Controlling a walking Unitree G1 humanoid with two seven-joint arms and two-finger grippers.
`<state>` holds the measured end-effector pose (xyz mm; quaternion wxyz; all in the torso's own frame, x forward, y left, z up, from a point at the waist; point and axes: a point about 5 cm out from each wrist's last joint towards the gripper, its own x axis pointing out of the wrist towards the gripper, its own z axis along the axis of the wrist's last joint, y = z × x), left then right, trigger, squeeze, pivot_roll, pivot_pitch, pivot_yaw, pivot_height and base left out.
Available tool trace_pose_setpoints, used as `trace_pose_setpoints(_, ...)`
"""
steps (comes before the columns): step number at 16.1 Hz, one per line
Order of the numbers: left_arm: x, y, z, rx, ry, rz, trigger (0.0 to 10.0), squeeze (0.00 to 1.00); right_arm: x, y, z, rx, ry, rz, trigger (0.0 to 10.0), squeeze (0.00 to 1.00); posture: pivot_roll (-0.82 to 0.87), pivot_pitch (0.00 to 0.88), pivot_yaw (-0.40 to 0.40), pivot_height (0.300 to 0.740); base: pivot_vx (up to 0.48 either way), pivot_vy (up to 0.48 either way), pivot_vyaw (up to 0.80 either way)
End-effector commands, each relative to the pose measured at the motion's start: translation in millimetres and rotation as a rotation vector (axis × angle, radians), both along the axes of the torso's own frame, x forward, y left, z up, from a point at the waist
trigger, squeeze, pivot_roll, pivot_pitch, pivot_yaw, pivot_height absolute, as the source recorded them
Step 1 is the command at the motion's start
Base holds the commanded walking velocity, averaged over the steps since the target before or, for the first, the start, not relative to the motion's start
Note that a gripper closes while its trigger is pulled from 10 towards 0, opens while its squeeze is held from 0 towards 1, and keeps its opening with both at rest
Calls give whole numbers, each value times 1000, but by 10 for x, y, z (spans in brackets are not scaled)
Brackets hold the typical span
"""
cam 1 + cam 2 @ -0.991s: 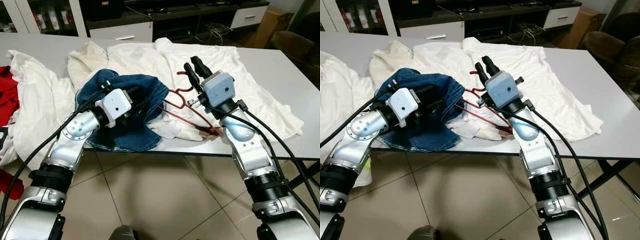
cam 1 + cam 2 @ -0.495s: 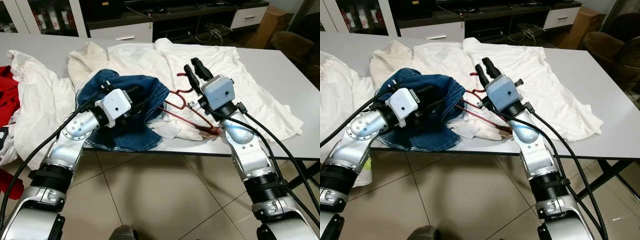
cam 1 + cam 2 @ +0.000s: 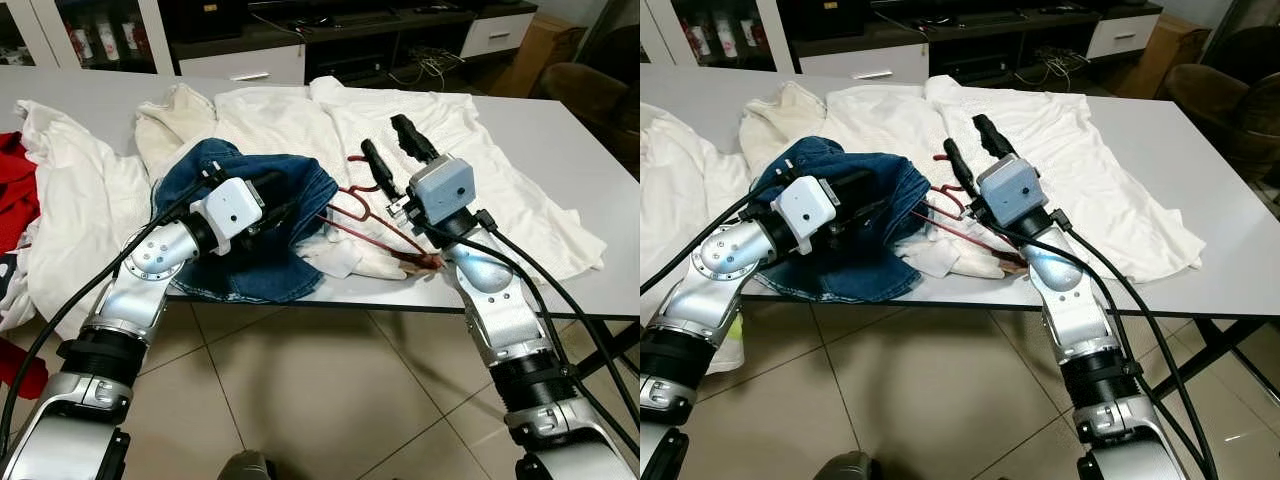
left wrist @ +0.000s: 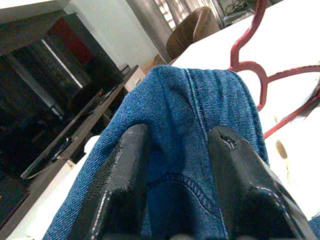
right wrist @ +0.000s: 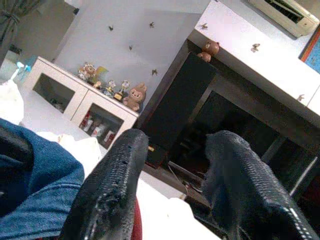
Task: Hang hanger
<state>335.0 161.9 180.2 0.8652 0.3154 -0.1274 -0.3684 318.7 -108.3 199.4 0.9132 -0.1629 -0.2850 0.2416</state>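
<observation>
A: What does the hanger look like, and where is it?

B: It is a thin dark-red hanger with a curled hook, lying near the middle of the frame on the white garments, close to the front edge of the table. Its hook end sits just beside the blue denim garment; its far end runs toward the lower right, under the right arm.

A: And the grippers?

B: The right gripper stands above the hanger's hook, tilted upward, its jaws spread apart and holding nothing. The left gripper is buried in the denim, jaws spread apart around a fold of the denim garment, which bulges up between the two fingers in the left wrist view.

A: What lies around it?

B: Crumpled white cloth covers most of the table, with a red cloth at the far left edge of the frame. The denim is heavy and stitched, the white fabric soft and wrinkled, the table smooth and pale grey. Below is a tiled floor; dark cabinets stand along the top.
</observation>
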Motion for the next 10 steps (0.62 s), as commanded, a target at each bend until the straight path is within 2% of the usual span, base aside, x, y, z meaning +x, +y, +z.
trace_pose_setpoints(1, 7, -5, 10, 9, -8, 3, 10000, 0, -3, -34, -128, -24, 54, -9, 10000, 827, 154, 0, -17, 740, 0, 0, 0)
trace_pose_setpoints(2, 7, -1, 10, 10, -9, 5, 10000, 0, -6, -17, -154, -37, 57, -7, 10000, 416, 154, 0, -17, 740, 0, 0, 0)
trace_pose_setpoints(3, 8, -2, 13, 9, -10, 5, 10000, 0, -1, -12, -162, -41, 58, -7, 10000, 282, 154, 0, -17, 740, 0, 0, 0)
trace_pose_setpoints(9, 36, -61, 98, -3, -55, -11, 10000, 0, 29, -10, -180, -61, 66, -13, 10000, 271, 152, 0, -10, 740, 0, 0, 0)
trace_pose_setpoints(10, 30, -130, 82, -3, -54, -33, 10000, 0, 30, -12, -185, -63, 68, -14, 10000, 271, 152, 0, -10, 740, 0, 0, 0)
